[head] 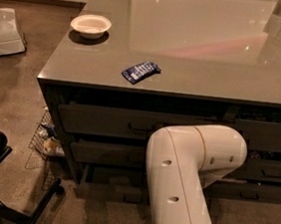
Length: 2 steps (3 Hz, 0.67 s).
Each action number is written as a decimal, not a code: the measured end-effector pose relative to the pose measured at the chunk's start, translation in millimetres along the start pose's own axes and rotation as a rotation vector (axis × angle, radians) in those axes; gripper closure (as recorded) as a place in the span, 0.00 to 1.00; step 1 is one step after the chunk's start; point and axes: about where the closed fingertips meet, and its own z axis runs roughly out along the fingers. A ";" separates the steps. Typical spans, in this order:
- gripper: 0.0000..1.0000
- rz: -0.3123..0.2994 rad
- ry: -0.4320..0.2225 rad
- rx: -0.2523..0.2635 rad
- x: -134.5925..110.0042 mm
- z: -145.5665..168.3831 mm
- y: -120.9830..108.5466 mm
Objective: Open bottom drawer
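White arm (187,189) bends before the upper drawers — gripper hidden behind it, its state impossible to tell.

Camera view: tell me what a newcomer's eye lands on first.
The white robot arm fills the lower middle, its elbow bent in front of the drawers; the gripper is out of sight behind it. On the grey counter, a white bowl sits near the left edge and a blue packet near the front edge.
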 end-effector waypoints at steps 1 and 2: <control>0.00 0.020 0.003 -0.042 -3.9 21.3 21.2; 0.18 0.036 0.005 -0.093 -7.1 46.7 49.2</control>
